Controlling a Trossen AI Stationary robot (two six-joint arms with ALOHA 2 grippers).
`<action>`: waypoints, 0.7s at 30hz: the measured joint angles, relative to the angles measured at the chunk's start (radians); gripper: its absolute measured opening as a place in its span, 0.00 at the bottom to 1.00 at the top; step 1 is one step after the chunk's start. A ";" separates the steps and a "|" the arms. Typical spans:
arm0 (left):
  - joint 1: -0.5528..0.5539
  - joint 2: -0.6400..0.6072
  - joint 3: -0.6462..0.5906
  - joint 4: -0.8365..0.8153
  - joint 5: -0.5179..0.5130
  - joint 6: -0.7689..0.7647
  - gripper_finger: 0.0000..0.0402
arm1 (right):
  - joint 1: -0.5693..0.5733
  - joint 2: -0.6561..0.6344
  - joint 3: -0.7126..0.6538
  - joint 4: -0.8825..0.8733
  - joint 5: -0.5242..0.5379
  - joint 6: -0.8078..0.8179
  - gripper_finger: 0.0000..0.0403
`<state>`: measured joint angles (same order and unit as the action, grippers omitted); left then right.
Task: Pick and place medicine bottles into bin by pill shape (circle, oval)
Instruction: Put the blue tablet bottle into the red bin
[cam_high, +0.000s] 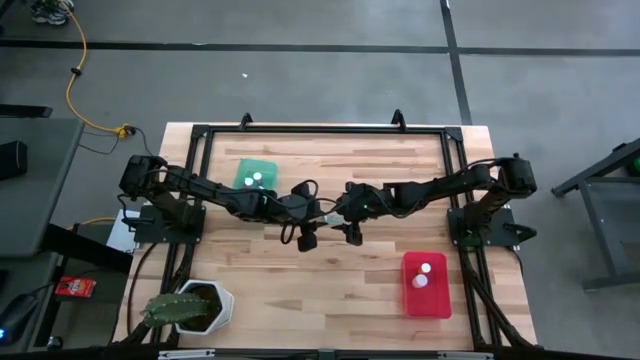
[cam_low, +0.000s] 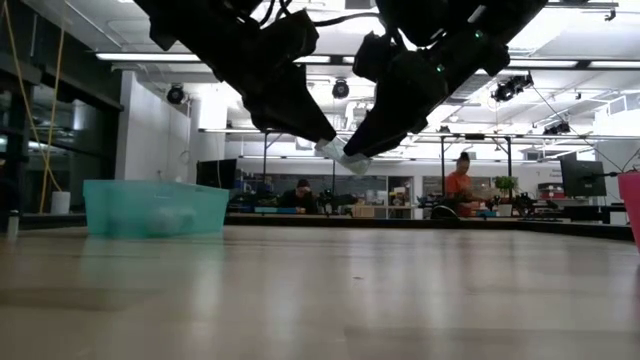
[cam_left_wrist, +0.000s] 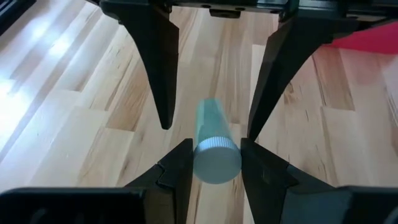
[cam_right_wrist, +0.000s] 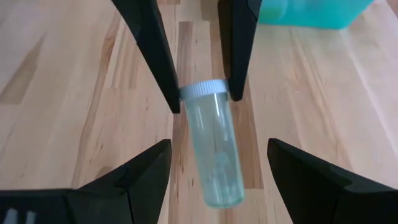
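Left pincer clamps bottle cap; right pincer apart; pills seemingly indiscernible.

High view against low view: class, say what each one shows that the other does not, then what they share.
Only the high view shows the white caps of bottles lying inside the green bin and the red bin, plus the cactus pot at the table's corner.

Only the low view shows that the bottle hangs well above the table, and the people at desks in the room behind.

Both show the left gripper and right gripper meeting over the middle of the table, and both bins.
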<state>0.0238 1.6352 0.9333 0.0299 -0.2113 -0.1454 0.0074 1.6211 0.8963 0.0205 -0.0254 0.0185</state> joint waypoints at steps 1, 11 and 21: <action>0.000 0.000 0.000 0.000 -0.002 0.000 0.27 | 0.000 0.000 0.000 0.000 0.000 0.001 0.64; 0.001 0.000 0.000 0.021 -0.012 -0.001 0.27 | 0.002 -0.001 0.000 0.003 0.002 0.003 0.60; 0.001 0.000 0.000 0.019 -0.032 -0.001 0.27 | 0.002 -0.001 0.000 0.005 0.005 0.007 0.38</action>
<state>0.0246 1.6352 0.9333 0.0490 -0.2428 -0.1463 0.0090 1.6201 0.8959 0.0257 -0.0205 0.0257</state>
